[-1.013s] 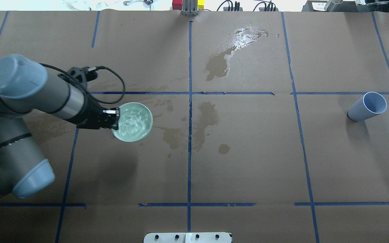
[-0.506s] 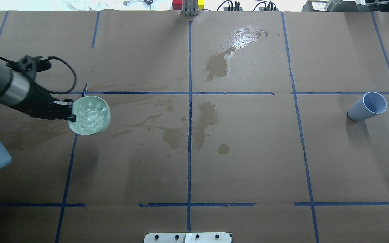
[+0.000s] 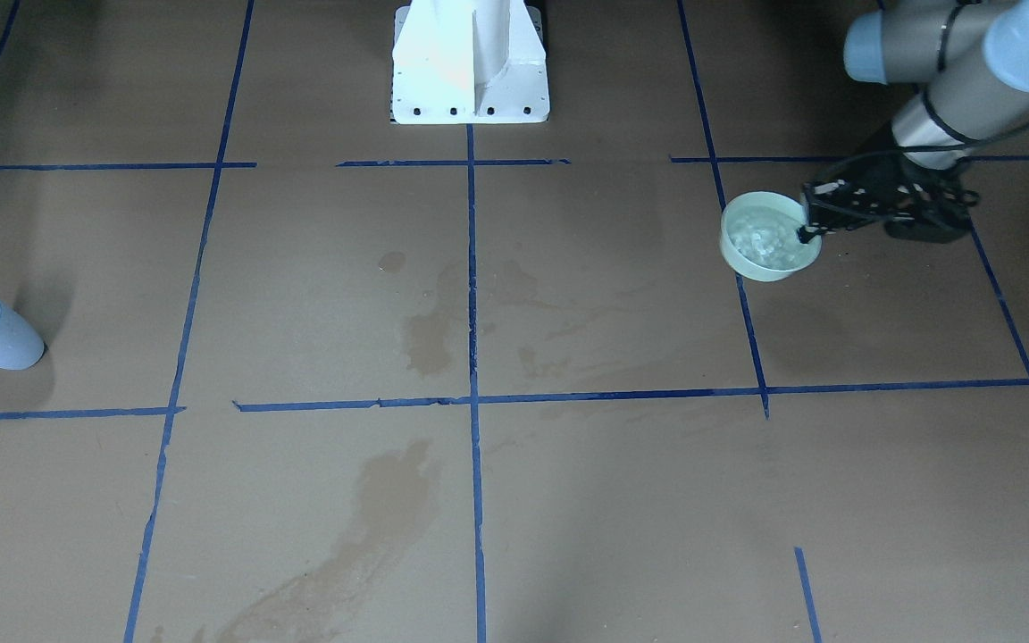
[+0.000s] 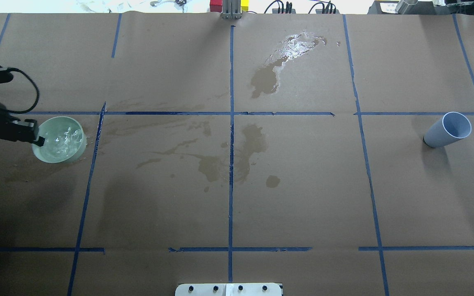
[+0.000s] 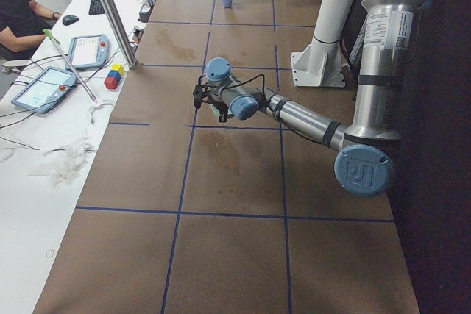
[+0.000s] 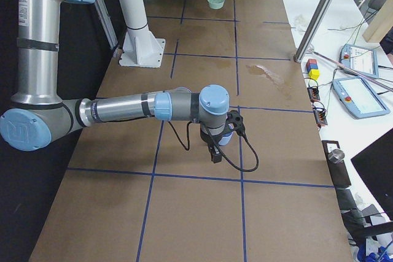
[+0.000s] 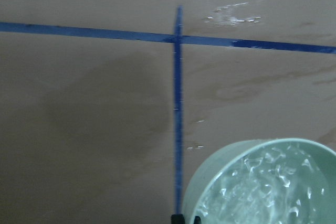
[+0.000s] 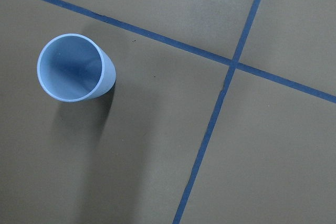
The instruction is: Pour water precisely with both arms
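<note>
My left gripper (image 4: 38, 139) is shut on the near rim of a pale green bowl (image 4: 61, 139) at the table's far left. Water (image 4: 62, 137) ripples inside the bowl. The gripper (image 3: 806, 232) and bowl (image 3: 766, 239) also show in the front-facing view, and the bowl fills the lower right of the left wrist view (image 7: 265, 182). A light-blue cup (image 4: 447, 130) stands empty at the far right, and shows in the right wrist view (image 8: 73, 67). My right gripper (image 6: 215, 150) hangs over the cup; I cannot tell if it is open or shut.
A glossy spilled pool (image 4: 292, 46) lies at the back centre, and dark wet stains (image 4: 237, 156) mark the brown paper mid-table. Blue tape lines grid the paper. The white pedestal (image 3: 470, 62) stands at the robot's side. A metal post (image 5: 110, 12) and tablets (image 5: 44, 86) lie beyond the far edge.
My left gripper has carried the bowl leftward across the table, out toward the left edge. The water sloshes, and fresh wet streaks show left of centre.
</note>
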### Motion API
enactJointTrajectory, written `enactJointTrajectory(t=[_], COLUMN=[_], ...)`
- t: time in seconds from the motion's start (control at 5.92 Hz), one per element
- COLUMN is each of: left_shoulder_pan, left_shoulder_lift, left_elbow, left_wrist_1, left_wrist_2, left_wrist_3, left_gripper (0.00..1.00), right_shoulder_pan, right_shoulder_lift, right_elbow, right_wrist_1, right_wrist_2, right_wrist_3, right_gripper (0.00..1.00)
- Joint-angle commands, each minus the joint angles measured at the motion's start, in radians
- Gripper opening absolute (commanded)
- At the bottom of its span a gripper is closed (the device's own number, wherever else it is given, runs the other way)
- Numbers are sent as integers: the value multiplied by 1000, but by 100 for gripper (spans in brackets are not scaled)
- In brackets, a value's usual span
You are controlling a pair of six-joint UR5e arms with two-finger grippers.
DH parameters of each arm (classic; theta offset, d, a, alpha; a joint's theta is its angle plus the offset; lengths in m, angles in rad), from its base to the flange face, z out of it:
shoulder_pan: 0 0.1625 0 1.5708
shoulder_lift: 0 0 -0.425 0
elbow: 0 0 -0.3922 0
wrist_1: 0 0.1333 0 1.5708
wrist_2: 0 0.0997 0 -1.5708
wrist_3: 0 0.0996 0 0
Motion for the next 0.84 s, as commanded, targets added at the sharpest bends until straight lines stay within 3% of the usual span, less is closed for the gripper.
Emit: enactJointTrajectory(t=[0.0,0.17,0.68], left_shoulder_pan=[-21,-21,-36], left_shoulder_lift=[75,80,104], left_elbow=[142,237,335], left_wrist_1=[-207,-338,-399], left_wrist_2=[-17,-64,-72], left_wrist_3=[61,58,63], left_gripper=[0,0,0], right_shoulder_pan=[-1,-1,-27], right_shoulder_lift=[-1,1,6], right_elbow=[0,0,0], right_wrist_1=[1,1,0], right_wrist_2=[2,3,2], right_wrist_3=[0,0,0], right_gripper=[100,100,100])
